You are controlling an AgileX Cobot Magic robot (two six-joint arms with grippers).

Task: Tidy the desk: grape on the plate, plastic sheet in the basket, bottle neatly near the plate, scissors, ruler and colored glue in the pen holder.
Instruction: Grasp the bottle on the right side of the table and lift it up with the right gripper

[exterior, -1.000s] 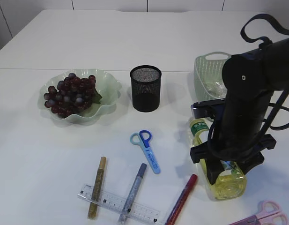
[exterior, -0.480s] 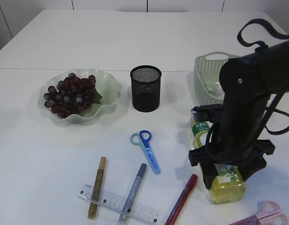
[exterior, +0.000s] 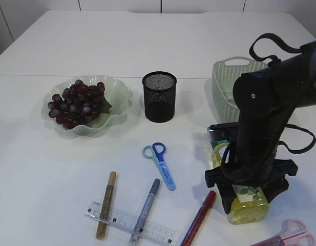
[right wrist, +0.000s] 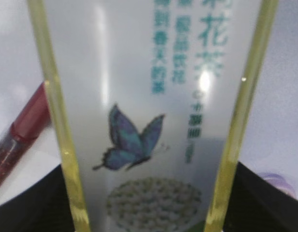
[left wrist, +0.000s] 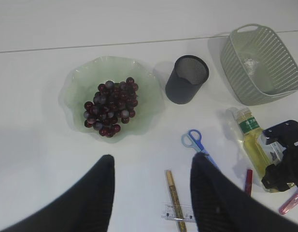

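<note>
The bottle point(exterior: 248, 209) of yellow liquid lies flat at the right front, its butterfly label point(right wrist: 139, 135) filling the right wrist view. My right gripper point(exterior: 248, 193) is lowered over it, open, a finger on each side of its body. Dark grapes point(exterior: 78, 102) rest on the pale green plate point(exterior: 119, 95). Blue scissors point(exterior: 160, 161), the clear ruler point(exterior: 122, 221) and gold point(exterior: 106, 202), silver point(exterior: 146, 207) and red point(exterior: 198, 218) glue pens lie in front. A clear plastic sheet point(left wrist: 249, 64) lies in the basket point(exterior: 227, 77). My left gripper point(left wrist: 151, 164) hangs open high above, holding nothing.
The black mesh pen holder point(exterior: 159, 96) stands upright between plate and basket. Pink scissors point(exterior: 291, 234) lie at the front right corner, close to the bottle's base. The gold and silver pens lie across the ruler. The red pen lies just left of the bottle.
My right arm has come lower and slightly left over the bottle, and its jaws have widened around it. The bottle has shifted slightly toward the front, and the other things have stayed put.
</note>
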